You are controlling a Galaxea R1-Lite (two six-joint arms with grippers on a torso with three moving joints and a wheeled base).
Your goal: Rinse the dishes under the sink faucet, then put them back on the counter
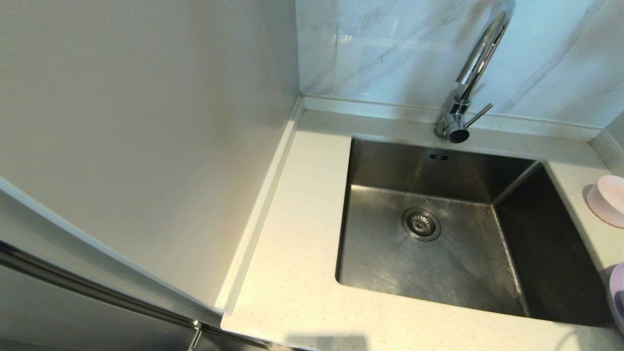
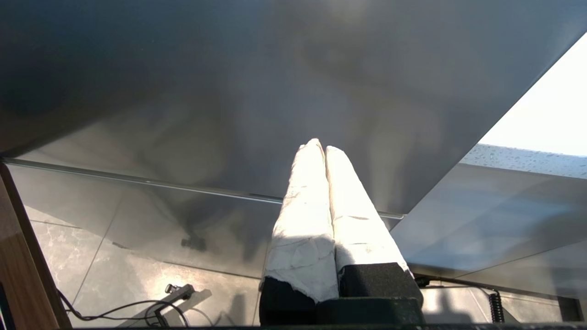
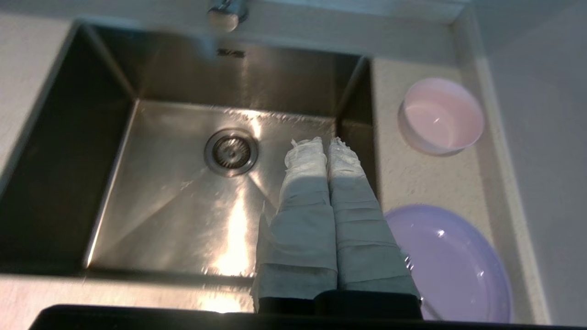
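Stainless steel fills the middle of the head view: the sink (image 1: pixel 453 229) is sunk into the off-white speckled desk (image 1: pixel 292 253), its round drain strainer (image 1: pixel 421 224) near the centre of the basin floor and two small overflow slots on the rear wall. A plain pale wall panel takes up the left half of that frame. Behind the basin, in the upper right, the chrome faucet (image 1: pixel 468 83) rises from its round base, its thin side lever pointing right, with a marbled wall panel behind it. At the right edge, the pale pink bowl (image 1: pixel 608 200) stands upright on the desk; below it, a sliver of the lavender plate (image 1: pixel 617 292) shows at the lower right edge.

Neither arm shows in the head view. In the left wrist view, the left gripper (image 2: pixel 319 147) sits low beside dark cabinet fronts, its wrapped fingers pressed together, holding nothing. In the right wrist view, the right gripper (image 3: pixel 322 145) hangs over the sink's right side, fingers closed and empty, with bowl and plate on the desk just beyond the basin's edge. The spoon cannot be clearly made out.
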